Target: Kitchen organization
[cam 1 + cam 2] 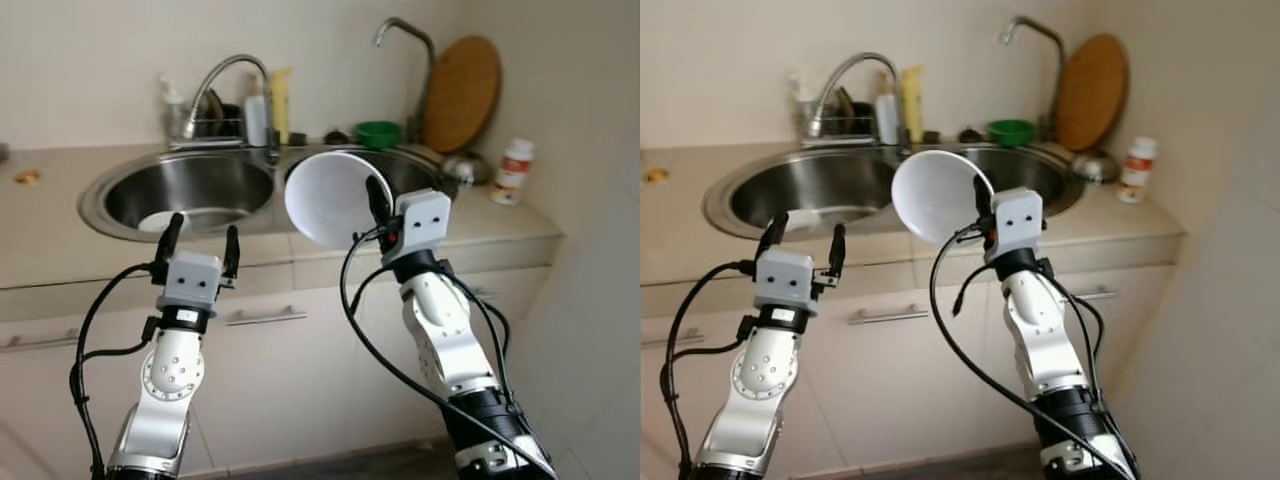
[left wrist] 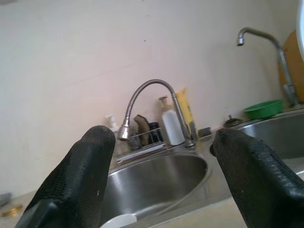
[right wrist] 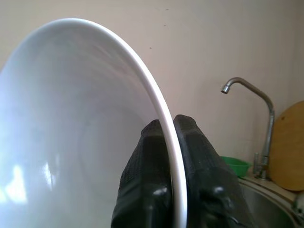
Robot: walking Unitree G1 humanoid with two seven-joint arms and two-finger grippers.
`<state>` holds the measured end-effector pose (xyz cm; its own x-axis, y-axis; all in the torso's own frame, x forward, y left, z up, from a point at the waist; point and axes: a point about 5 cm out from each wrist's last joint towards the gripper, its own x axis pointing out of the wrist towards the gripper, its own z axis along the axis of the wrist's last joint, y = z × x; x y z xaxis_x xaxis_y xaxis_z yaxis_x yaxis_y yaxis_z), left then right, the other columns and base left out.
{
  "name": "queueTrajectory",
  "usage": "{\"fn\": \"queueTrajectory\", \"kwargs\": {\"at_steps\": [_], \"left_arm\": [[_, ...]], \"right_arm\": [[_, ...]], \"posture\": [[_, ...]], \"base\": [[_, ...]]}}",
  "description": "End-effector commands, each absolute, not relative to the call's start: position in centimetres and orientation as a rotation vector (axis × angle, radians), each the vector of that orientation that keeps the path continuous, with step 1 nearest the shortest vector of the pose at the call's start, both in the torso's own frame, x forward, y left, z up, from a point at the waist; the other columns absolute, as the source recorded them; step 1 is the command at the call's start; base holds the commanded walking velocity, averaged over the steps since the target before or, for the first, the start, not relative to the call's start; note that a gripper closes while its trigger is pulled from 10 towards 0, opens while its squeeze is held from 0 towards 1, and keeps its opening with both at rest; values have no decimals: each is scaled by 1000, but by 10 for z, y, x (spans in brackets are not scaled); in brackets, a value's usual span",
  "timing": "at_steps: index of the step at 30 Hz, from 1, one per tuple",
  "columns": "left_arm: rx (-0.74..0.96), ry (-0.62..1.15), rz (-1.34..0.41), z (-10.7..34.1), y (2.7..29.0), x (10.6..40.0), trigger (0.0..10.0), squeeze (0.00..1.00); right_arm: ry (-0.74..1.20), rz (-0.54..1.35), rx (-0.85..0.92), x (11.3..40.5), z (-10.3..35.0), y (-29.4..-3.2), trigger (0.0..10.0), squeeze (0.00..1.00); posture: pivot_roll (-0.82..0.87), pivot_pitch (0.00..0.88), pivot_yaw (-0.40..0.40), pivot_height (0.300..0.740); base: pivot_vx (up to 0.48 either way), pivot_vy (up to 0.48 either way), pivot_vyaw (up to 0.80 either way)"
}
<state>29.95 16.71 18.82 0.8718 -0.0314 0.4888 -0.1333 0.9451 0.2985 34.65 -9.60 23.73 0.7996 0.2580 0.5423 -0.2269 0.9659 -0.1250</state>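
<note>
Midway, seemingly, the right tool [image 1: 378, 205] is clamped on the white bowl's [image 1: 330, 195] rim, raised before the double sink [image 1: 120, 215], unplaced, while the left tool [image 1: 200, 245] hovers spread, empty.

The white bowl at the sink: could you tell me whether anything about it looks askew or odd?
Yes: the white bowl is tipped on its side in the air above the counter edge, its rim pinched by the right end effector. Another white dish lies in the left sink basin. The left end effector hangs open and empty.
</note>
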Motion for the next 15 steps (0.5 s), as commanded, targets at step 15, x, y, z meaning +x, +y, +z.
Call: {"fn": "queueTrajectory", "kwargs": {"at_steps": [15], "left_arm": [[320,-533,27,194,157,301,10000,0]], "right_arm": [[-591,176,-7,355,245,-111,0,0]], "posture": [[23,0,-31,736]], "base": [[335,0,107]]}}
